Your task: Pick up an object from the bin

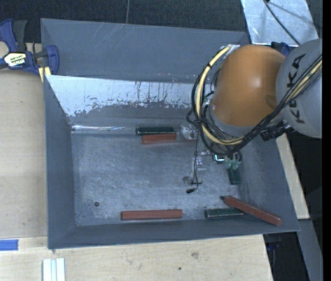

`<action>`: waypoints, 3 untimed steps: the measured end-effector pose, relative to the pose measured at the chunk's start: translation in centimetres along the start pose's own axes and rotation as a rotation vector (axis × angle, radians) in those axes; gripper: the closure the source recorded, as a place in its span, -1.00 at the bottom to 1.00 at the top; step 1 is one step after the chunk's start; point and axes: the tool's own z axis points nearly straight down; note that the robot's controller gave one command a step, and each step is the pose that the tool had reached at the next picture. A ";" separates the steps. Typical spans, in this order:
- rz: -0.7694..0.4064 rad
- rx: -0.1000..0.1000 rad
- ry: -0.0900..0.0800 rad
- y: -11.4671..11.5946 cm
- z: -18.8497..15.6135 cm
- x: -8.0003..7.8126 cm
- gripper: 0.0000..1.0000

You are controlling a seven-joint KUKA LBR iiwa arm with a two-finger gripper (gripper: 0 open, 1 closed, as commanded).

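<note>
My gripper (213, 183) hangs below the orange dome over the right middle of the bin floor. It is open: one thin finger (196, 177) points down on the left, and a short dark green bar lies to its right, under the gripper's tip. Only bare floor lies between them. Along the front wall, a dark green bar (224, 213) lies flat with a reddish-brown bar (252, 211) slanting across its right end. Another brown bar (151, 215) rests flat further left at the front wall.
At the back wall a dark green bar (155, 131) and a short brown bar (158, 138) lie side by side. The arm and its cables cover the bin's right rear corner.
</note>
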 end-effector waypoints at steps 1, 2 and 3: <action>0.020 0.000 -0.012 -3.6 0.3 -5.4 -1.00; -0.009 0.000 -0.008 -0.4 12.9 -8.6 -1.00; -0.006 -0.001 -0.020 -0.5 12.0 -9.0 1.00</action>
